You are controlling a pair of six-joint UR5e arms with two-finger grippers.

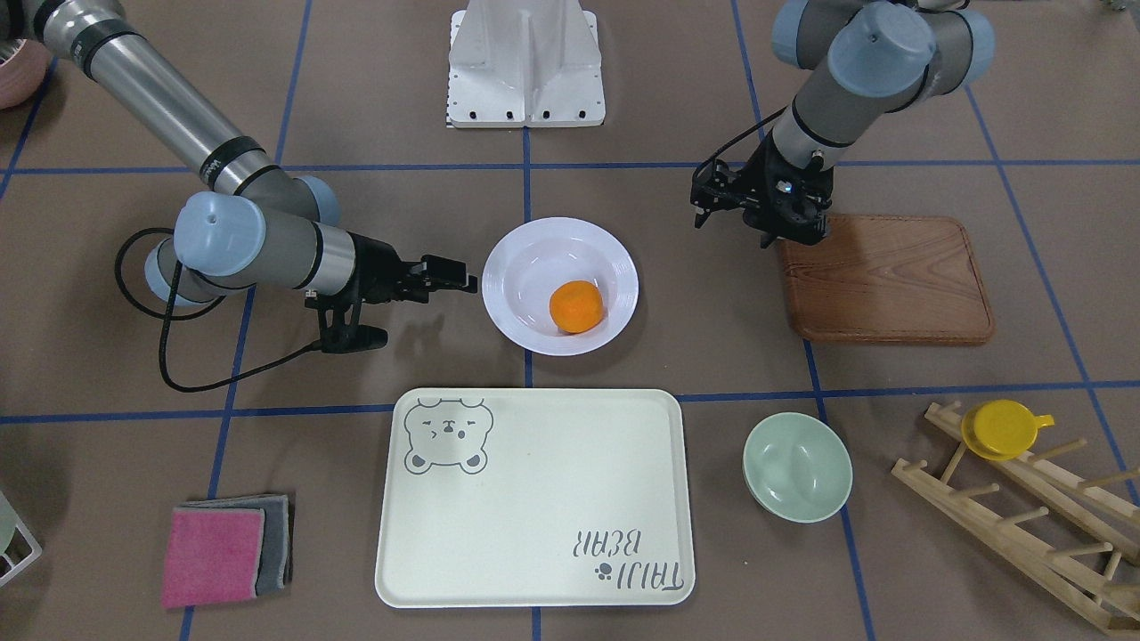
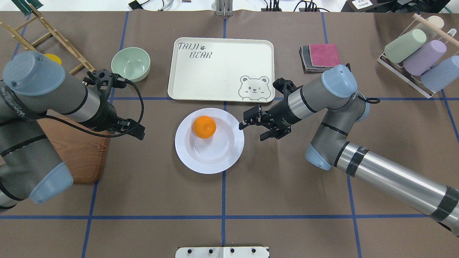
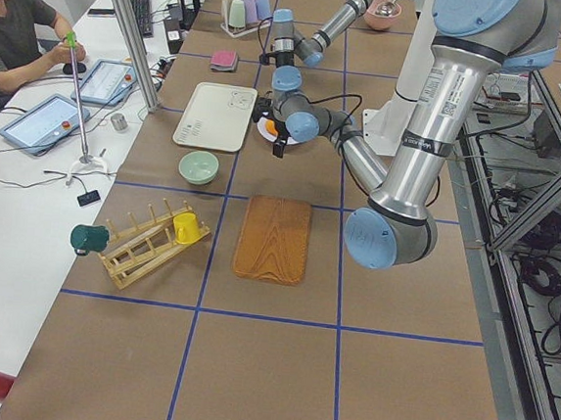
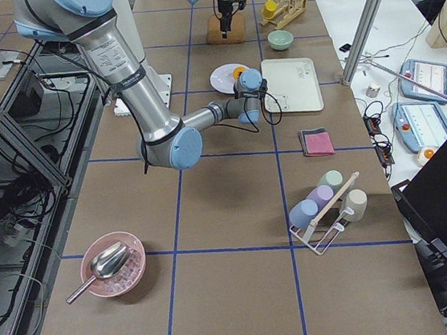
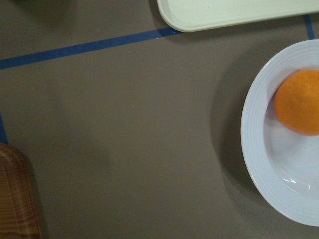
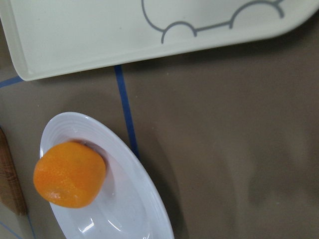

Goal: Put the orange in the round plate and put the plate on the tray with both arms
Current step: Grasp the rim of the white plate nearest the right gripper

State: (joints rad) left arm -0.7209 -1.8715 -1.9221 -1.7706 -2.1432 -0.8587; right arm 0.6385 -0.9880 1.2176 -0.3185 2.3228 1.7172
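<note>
The orange (image 1: pixel 576 306) lies in the white round plate (image 1: pixel 517 258) at the middle of the table, on the side nearer the tray. The cream tray (image 1: pixel 534 499) lies flat just beyond the plate, with a strip of bare table between them. My right gripper (image 2: pixel 244 121) is low beside the plate's right rim, open and holding nothing. My left gripper (image 2: pixel 140 132) hangs open a short way off the plate's left side, over the bare table between it and the wooden board. The wrist views show the orange (image 6: pixel 70 174), the plate (image 5: pixel 259 149) and a tray corner (image 6: pixel 99 35), with no fingers in view.
A brown wooden board (image 1: pixel 891 280) lies under my left arm. A pale green bowl (image 1: pixel 797 467) sits beside the tray. A wooden rack with a yellow cup (image 1: pixel 1002 429), pink and grey cloths (image 1: pixel 223 550) and a rack of pastel cups (image 2: pixel 419 53) stand farther out.
</note>
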